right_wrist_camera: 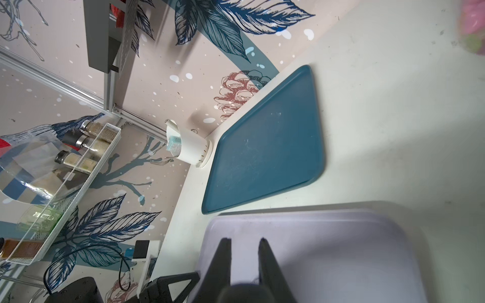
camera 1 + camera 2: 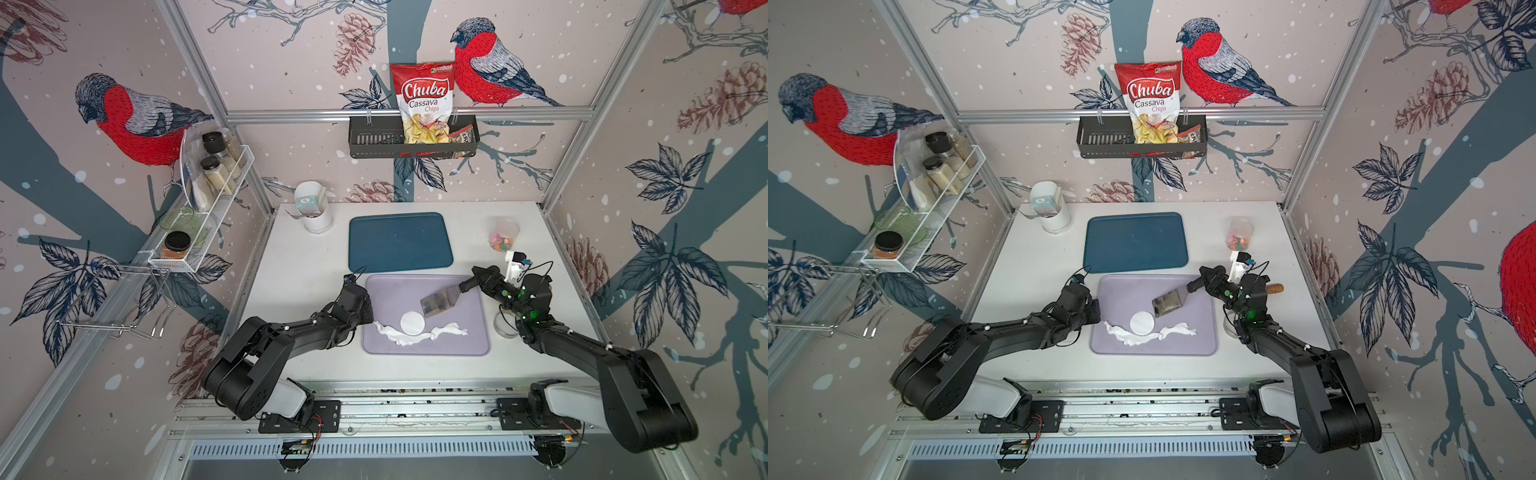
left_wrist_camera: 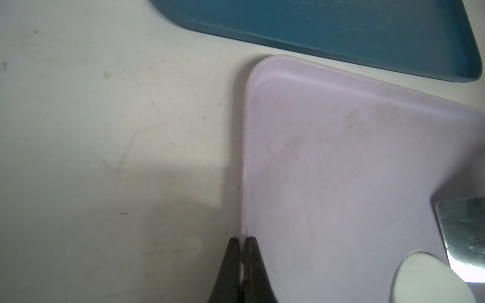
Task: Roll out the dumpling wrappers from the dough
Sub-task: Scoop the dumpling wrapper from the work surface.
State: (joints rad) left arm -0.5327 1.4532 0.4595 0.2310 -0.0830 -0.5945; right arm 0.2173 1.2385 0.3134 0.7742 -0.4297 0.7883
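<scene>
Lilac tray [image 2: 390, 291] carries the work. One round wrapper [image 2: 412, 322] lies flat toward its front edge, and the ragged dough [image 2: 451, 329] curls round the wrapper's near side, touching it, with a tail running off to the right. The right gripper [image 2: 478, 279] is clamped on the black handle of a spatula [image 2: 439, 304]. The metal blade slopes toward the wrapper and ends just beside it, apparently set to slide under the disc and lift it clear of the scraps. The left gripper [image 3: 242, 240] has its jaws pressed together right at the tray's left rim. It looks placed to pin the tray against the blade's push, though I cannot tell whether the rim is actually between the fingers. A teal tray [image 2: 400, 241] just behind looks like the landing place for the wrapper. Both top views give the whole layout but hide the left fingertips under the wrist. The left wrist view shows them at the rim, and also the spatula [image 3: 462, 230] right by the wrapper [image 3: 430, 280]. The right wrist view shows its fingers [image 1: 223, 259] slightly apart around the dark handle, but no blade, wrapper or dough.
</scene>
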